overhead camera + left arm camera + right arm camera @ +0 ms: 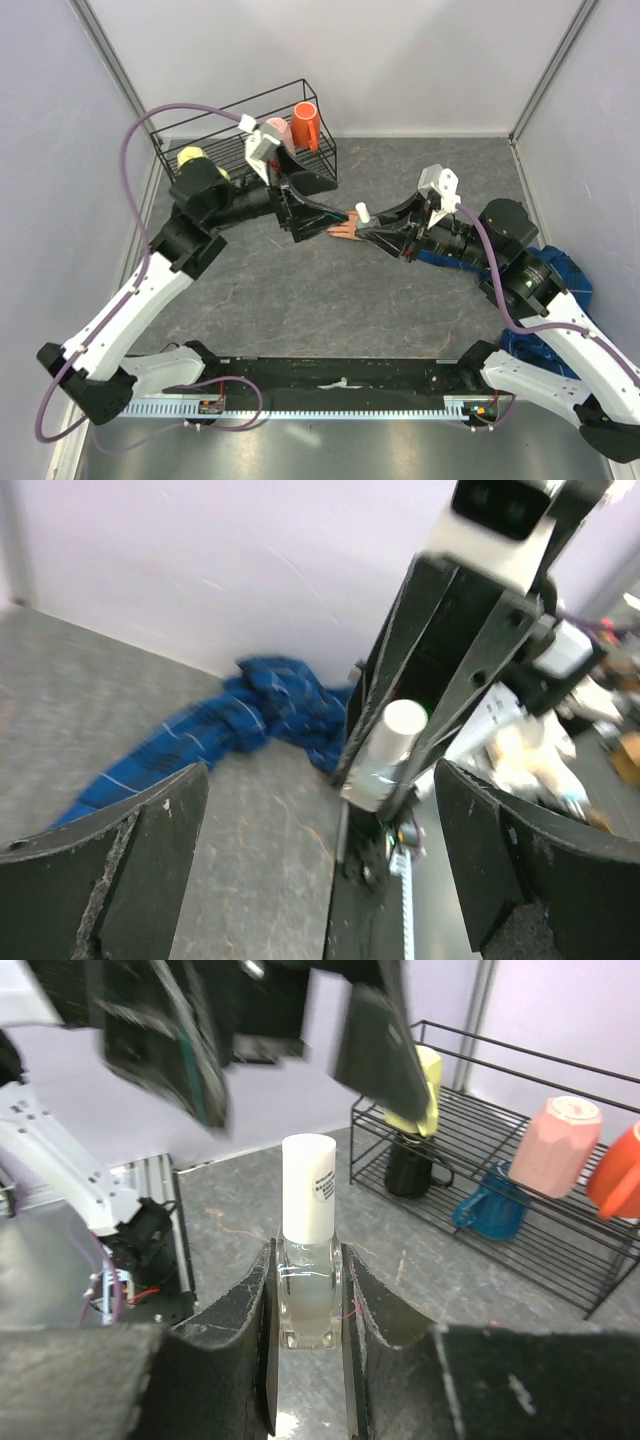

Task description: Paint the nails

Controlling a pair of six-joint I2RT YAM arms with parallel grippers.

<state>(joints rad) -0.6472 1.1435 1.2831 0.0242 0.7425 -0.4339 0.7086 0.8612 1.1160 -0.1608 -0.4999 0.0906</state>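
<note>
A peach-pink fake hand (pixel 343 232) lies mid-table, and its nails are too small to make out. Its blue plaid sleeve (pixel 562 272) bunches at the right and also shows as the sleeve (pixel 250 718) in the left wrist view. My right gripper (pixel 378 232) is shut on a small clear bottle (pixel 308 1285) with a white cap (pixel 363 213), held upright high above the hand. My left gripper (pixel 322 222) is open wide just left of the cap, with nothing between its fingers (pixel 130 865). The bottle (pixel 392 748) stands ahead of them.
A black wire rack (pixel 215 140) at the back left holds an orange mug (pixel 306 125), a pink mug (pixel 278 130) and a yellow mug (pixel 192 158). A blue mug (pixel 490 1210) and a black mug (pixel 410 1170) sit lower in it. Walls enclose three sides.
</note>
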